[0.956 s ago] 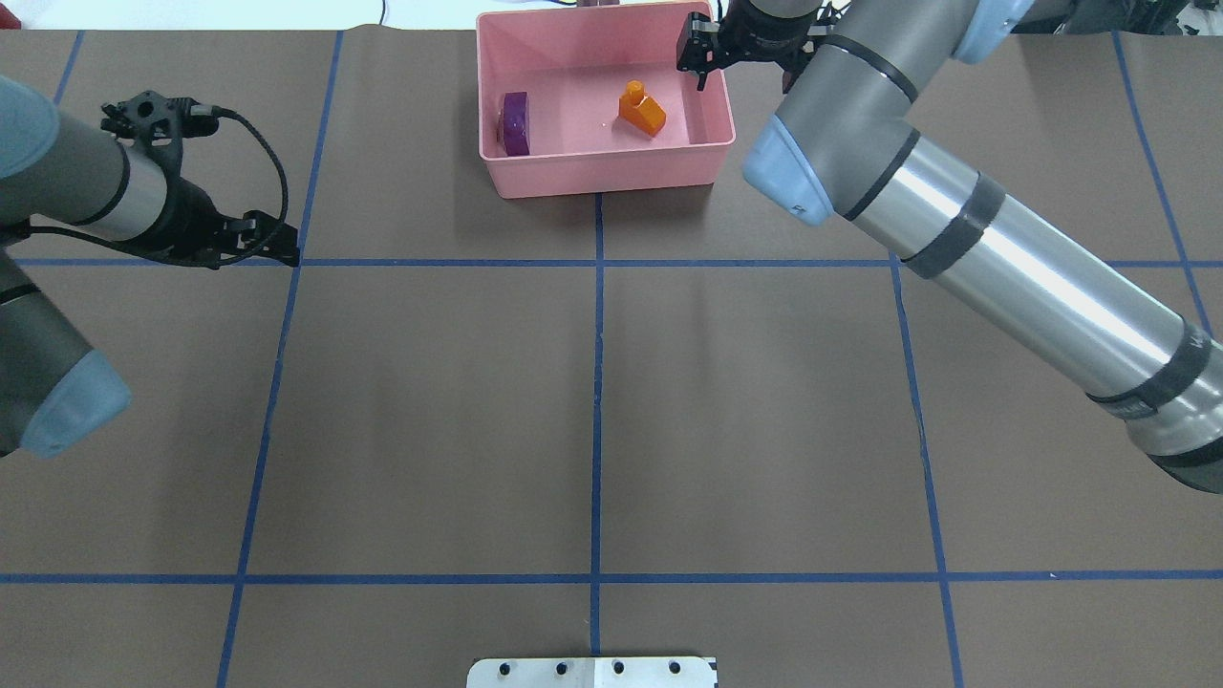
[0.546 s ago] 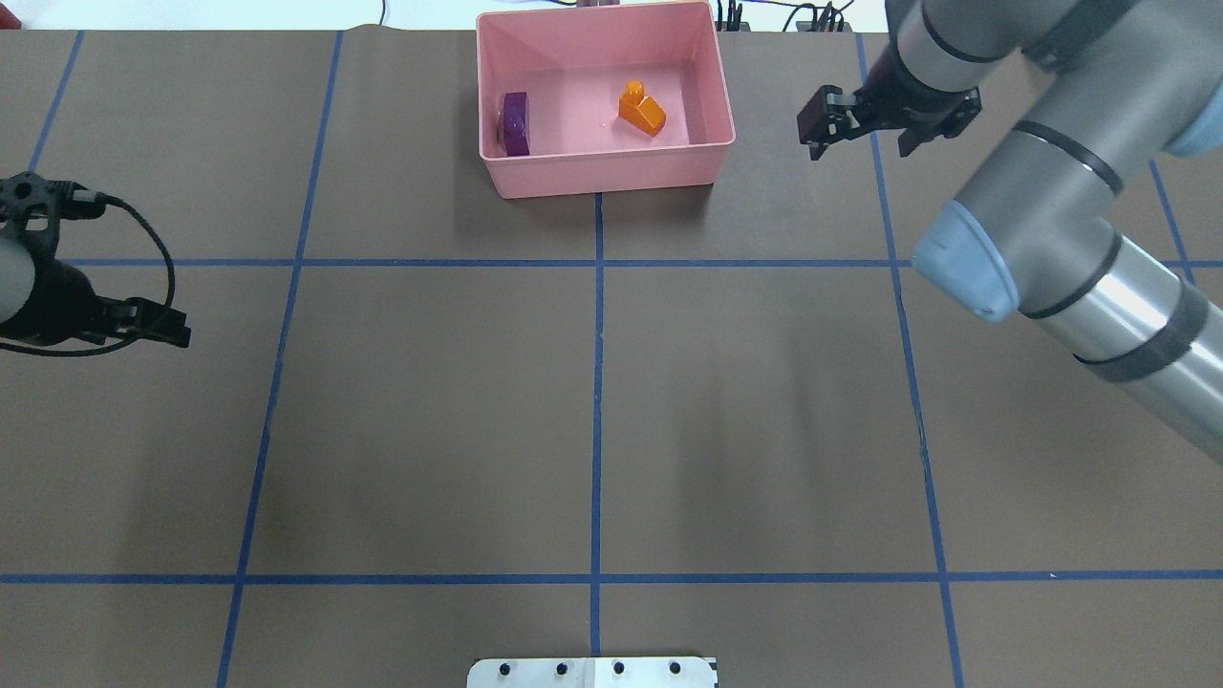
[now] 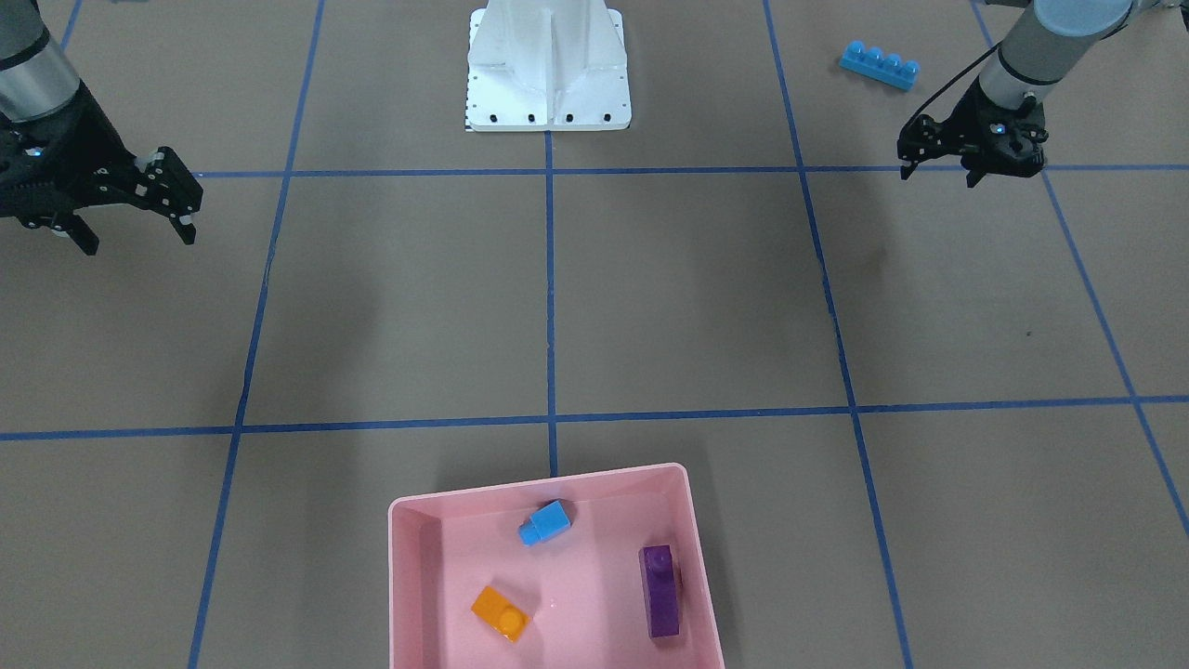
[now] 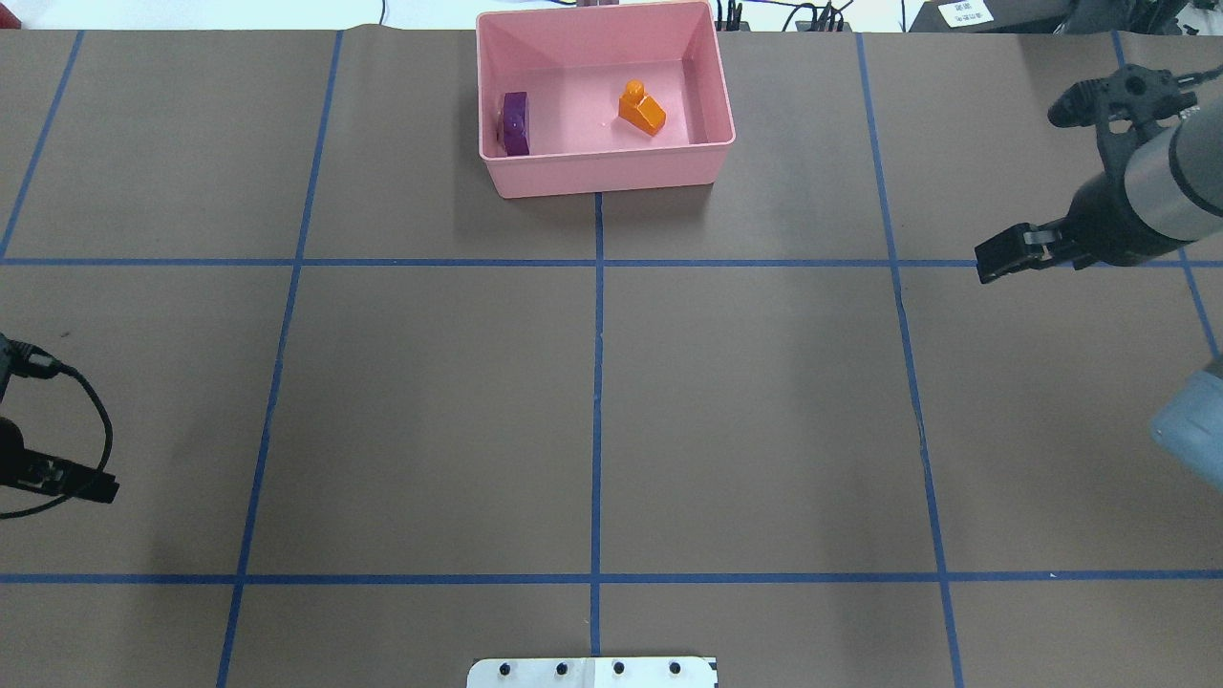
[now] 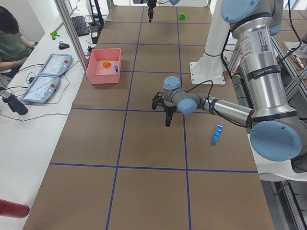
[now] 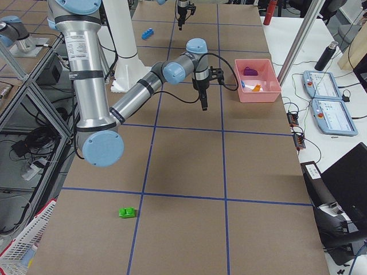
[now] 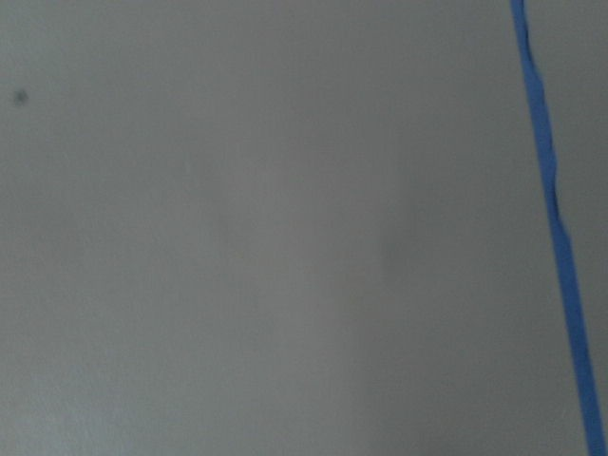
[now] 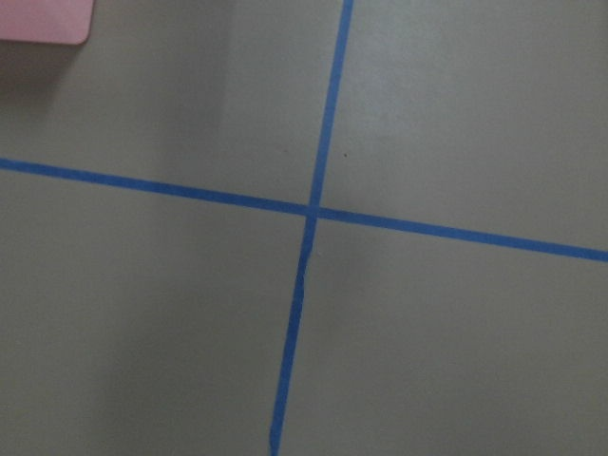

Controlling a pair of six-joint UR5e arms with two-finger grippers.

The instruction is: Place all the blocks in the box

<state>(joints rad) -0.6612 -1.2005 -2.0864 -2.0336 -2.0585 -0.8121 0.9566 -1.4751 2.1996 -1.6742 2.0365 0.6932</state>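
On my brown paper-covered table [image 4: 764,401], a green two-stud brick [image 6: 127,212] and a long blue four-stud brick [image 3: 879,64] lie well apart from the pale pink plastic box [image 3: 409,576], which holds an orange brick [image 3: 500,613], a small blue brick [image 3: 546,523] and a purple brick [image 3: 660,590]. My right gripper [image 3: 138,242] and left gripper [image 3: 936,177] hang spread, empty.

The table [image 4: 764,401] bears the box [image 4: 602,177] at the robot's twelve o'clock, the robot base [image 3: 548,84] at six, the long blue block [image 3: 880,65] at eight and the green block [image 6: 128,212] at four.

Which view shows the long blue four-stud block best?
Exterior front-facing: the long blue block shows all four studs clearly, near the robot's left arm. Exterior left and exterior right show it small and distant; overhead and both wrist views miss it.
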